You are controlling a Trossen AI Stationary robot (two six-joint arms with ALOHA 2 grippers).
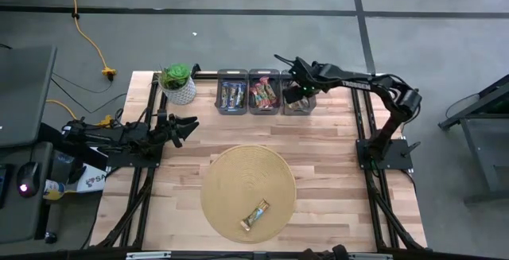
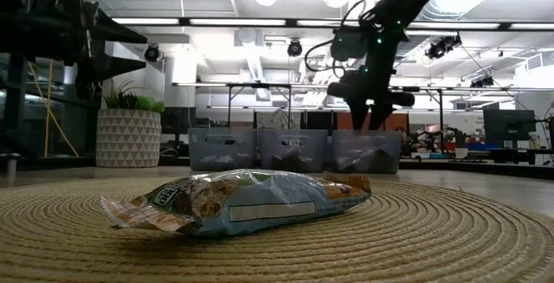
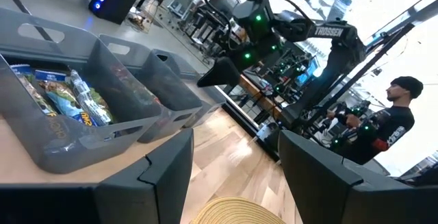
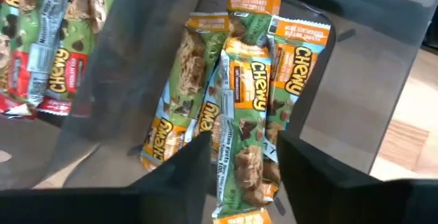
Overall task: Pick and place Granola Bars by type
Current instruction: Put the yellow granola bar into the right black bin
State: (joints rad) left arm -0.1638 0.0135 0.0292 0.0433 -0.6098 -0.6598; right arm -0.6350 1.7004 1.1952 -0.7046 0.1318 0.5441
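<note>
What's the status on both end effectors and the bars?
Right end effector open over right bin, bar dropping in. Left end effector open, idle at left edge. One bar left on mat. Nothing blocking.

A round woven mat (image 1: pixel 248 192) fills the middle of the wooden table (image 1: pixel 334 145), carrying one granola bar (image 1: pixel 255 215) at its six o'clock edge. Bare wood rings the mat on every side. At twelve o'clock three grey bins (image 1: pixel 265 91) stand side by side, touching; the right gripper (image 1: pixel 297 93) hangs over the rightmost, blocking it from above. A potted plant (image 1: pixel 178 83) stands at eleven o'clock. The left gripper (image 1: pixel 188 126) hovers at ten o'clock.
</note>
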